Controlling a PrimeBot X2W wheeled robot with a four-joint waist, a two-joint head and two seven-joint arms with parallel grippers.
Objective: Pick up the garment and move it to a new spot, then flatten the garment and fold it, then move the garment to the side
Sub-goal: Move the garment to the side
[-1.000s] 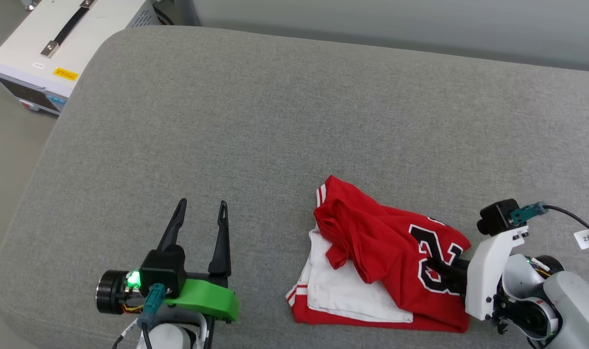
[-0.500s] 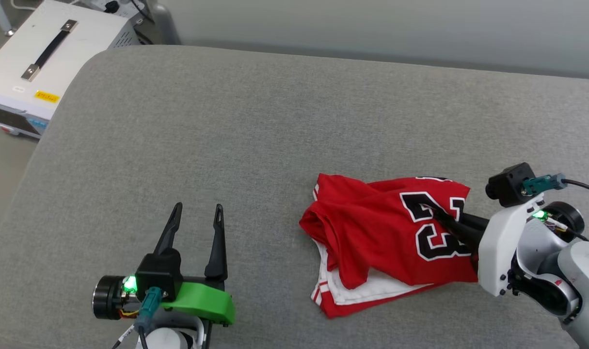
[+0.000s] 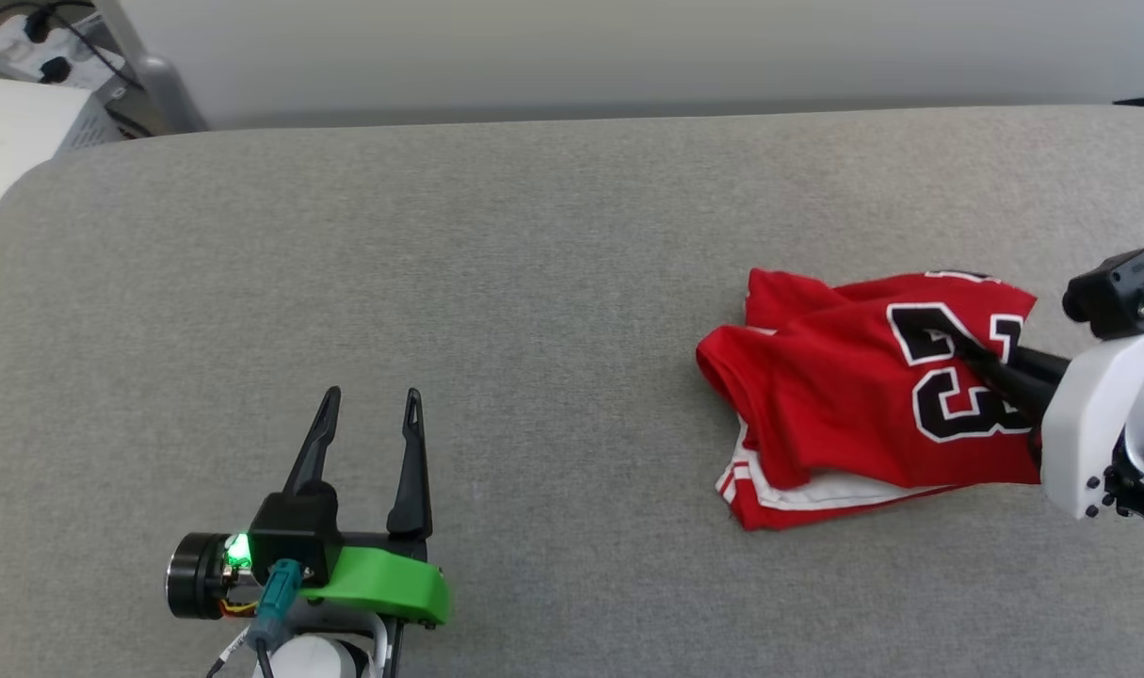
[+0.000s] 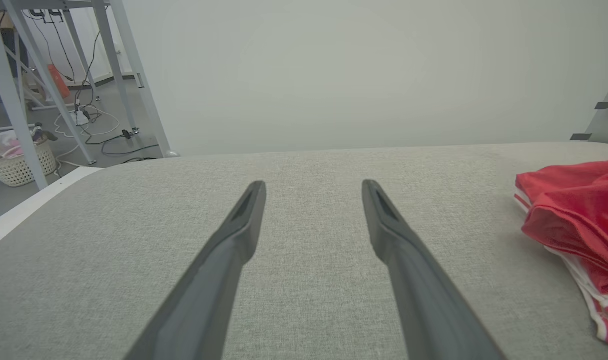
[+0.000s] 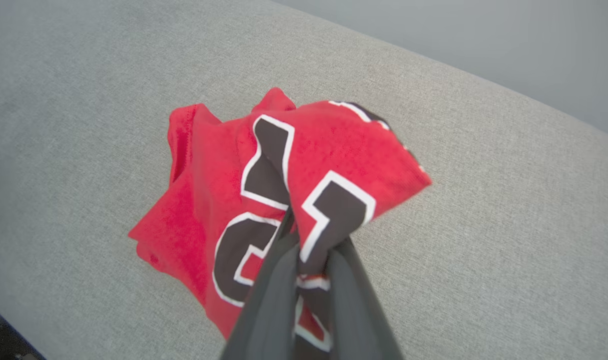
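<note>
The garment (image 3: pixel 845 405), a red jersey with a black white-outlined number and white striped trim, lies crumpled at the right of the grey cushion. My right gripper (image 3: pixel 953 347) is shut on a bunch of its printed fabric, holding that part raised while the rest trails on the surface. In the right wrist view the right gripper (image 5: pixel 311 240) pinches the print, and the garment (image 5: pixel 203 200) hangs away from the fingers. My left gripper (image 3: pixel 372 400) rests open near the front left, well clear of the cloth. In the left wrist view the left gripper (image 4: pixel 314 187) is empty, with the garment (image 4: pixel 574 215) at the right edge.
The grey padded surface (image 3: pixel 534 282) stretches wide to the left and back, ending at a pale wall. A white box (image 3: pixel 7 132) stands off the far left corner. Metal frame legs (image 4: pixel 123 80), cables and a laundry basket (image 4: pixel 13 160) are on the floor beyond the left end.
My right gripper closed on the printed fabric and pulled the garment up and to the right, away from the left gripper. The head camera turned as well. The left gripper moved a little.
</note>
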